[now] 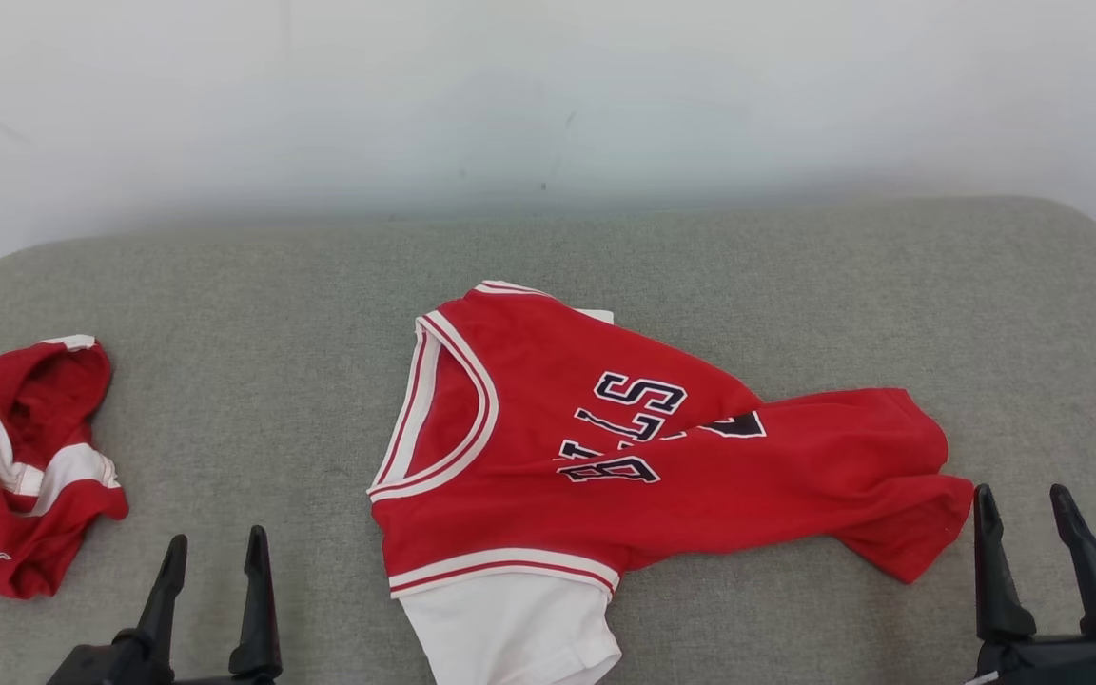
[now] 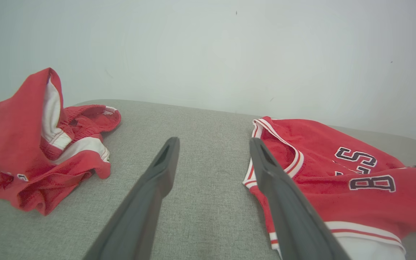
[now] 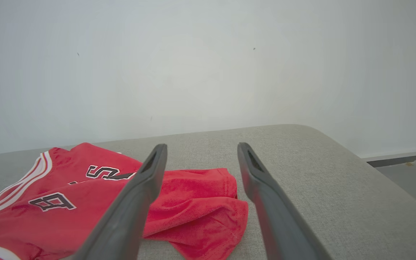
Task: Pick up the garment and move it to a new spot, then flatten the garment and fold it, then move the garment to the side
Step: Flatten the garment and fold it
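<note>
On the grey tabletop (image 1: 253,285) the red jersey (image 1: 548,476) lies twisted at mid-surface, so the left gripper (image 1: 216,538) and right gripper (image 1: 1022,493), both wide and empty at the near edge, should pinch opposite ends and lift together.

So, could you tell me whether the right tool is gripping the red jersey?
No, the right tool stands open beside the hem of the jersey, with no cloth pinched.

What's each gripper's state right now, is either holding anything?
Left gripper: open, holding nothing.
Right gripper: open, holding nothing.
</note>
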